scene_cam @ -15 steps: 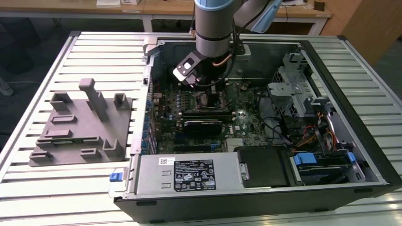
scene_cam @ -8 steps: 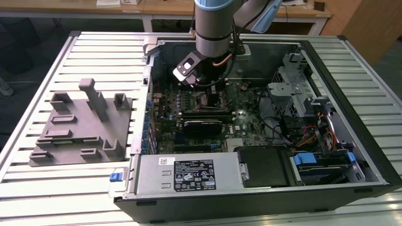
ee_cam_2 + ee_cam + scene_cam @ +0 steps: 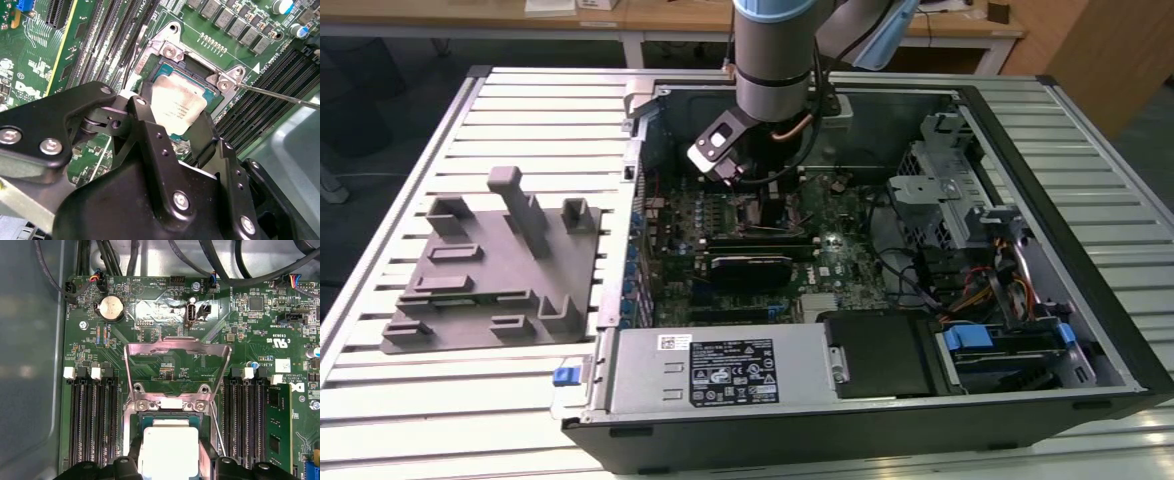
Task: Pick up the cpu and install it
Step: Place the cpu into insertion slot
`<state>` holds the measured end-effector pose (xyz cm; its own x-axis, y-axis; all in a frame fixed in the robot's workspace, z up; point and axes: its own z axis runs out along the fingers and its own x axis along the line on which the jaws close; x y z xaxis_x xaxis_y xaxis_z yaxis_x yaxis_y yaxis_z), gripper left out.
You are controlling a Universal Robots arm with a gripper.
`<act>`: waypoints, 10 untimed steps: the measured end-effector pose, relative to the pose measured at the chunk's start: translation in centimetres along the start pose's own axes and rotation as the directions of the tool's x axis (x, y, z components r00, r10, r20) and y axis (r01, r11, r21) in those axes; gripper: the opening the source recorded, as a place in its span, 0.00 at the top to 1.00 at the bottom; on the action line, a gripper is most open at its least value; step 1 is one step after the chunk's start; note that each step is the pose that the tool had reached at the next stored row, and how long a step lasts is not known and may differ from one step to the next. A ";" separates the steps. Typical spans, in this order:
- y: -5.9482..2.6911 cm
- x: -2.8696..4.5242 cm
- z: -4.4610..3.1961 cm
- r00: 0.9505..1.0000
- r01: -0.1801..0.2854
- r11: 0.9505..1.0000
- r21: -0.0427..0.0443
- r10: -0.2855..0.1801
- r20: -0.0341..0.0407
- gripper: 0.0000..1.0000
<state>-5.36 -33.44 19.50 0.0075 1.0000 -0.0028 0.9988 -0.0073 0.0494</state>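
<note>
The cpu (image 3: 177,107), a flat square chip with a silvery top, sits between my gripper's (image 3: 176,119) black fingers (image 3: 145,117), right over the motherboard socket (image 3: 167,50). My gripper (image 3: 170,462) is shut on the cpu (image 3: 169,447) with a finger along each of two opposite edges. The socket's metal load plate (image 3: 177,346) stands swung open beyond it. Whether the chip rests fully in the socket I cannot tell. In the exterior view my gripper (image 3: 754,192) reaches down into the open computer case (image 3: 1067,260) over the board's middle.
Memory slots (image 3: 95,420) flank the socket, and a memory module (image 3: 277,425) stands in one. A thin socket lever (image 3: 280,95) sticks out sideways. The grey fixture block (image 3: 494,265) lies on the slatted table at the exterior view's left. A power supply (image 3: 720,370) and drive cage (image 3: 941,190) crowd the case.
</note>
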 end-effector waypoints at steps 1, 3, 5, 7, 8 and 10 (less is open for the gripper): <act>0.00 0.00 0.00 1.000 0.000 1.000 0.000 0.000 0.000 0.40; 0.00 0.00 -0.01 1.000 0.000 1.000 0.000 0.000 0.000 0.40; 0.00 0.00 -0.07 1.000 0.000 1.000 0.000 0.000 0.000 0.40; 0.01 0.00 -0.19 1.000 0.000 1.000 0.000 0.000 0.000 0.40; 0.01 0.00 -0.28 1.000 0.000 1.000 0.000 0.000 0.000 0.40; 0.03 0.00 -0.56 1.000 0.000 1.000 0.000 0.000 0.000 0.40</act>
<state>-5.36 -33.44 20.05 0.0078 1.0000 -0.0027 0.9987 -0.0076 0.0494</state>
